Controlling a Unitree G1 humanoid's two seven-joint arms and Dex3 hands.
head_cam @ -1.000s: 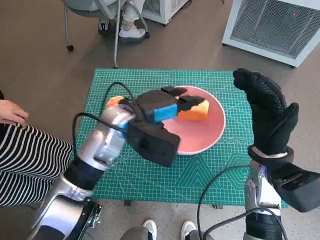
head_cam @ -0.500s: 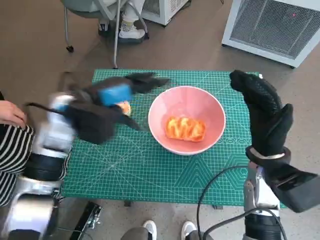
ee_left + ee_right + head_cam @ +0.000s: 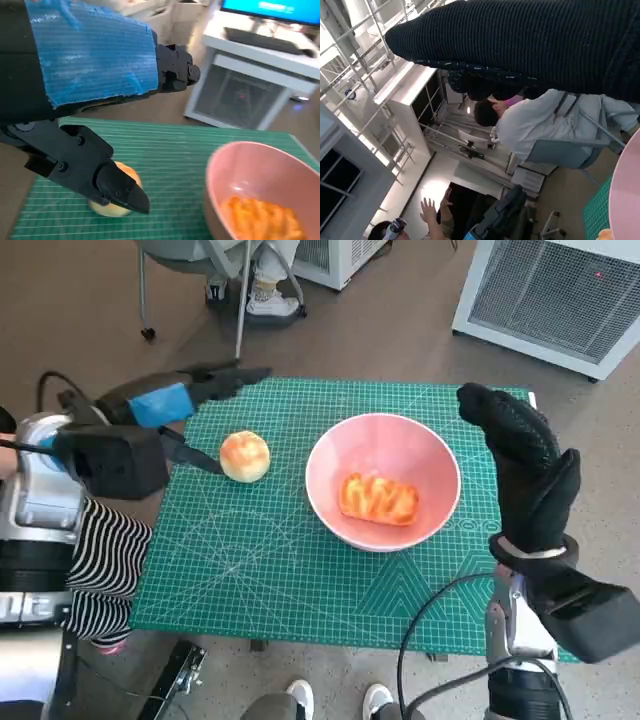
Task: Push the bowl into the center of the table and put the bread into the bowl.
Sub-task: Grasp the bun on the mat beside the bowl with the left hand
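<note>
No readable text, label, brand, number or sign anywhere. Green mat [image 3: 300, 570]: printed grid lines and pale markings near its right edge, too small to read. Screen [image 3: 280, 10] in left wrist view: bright blue, blurred, no legible characters. White cabinet [image 3: 560, 300]: small red light only, no lettering made out. Blue tape [image 3: 95, 55] on left hand: plain, unmarked.
</note>
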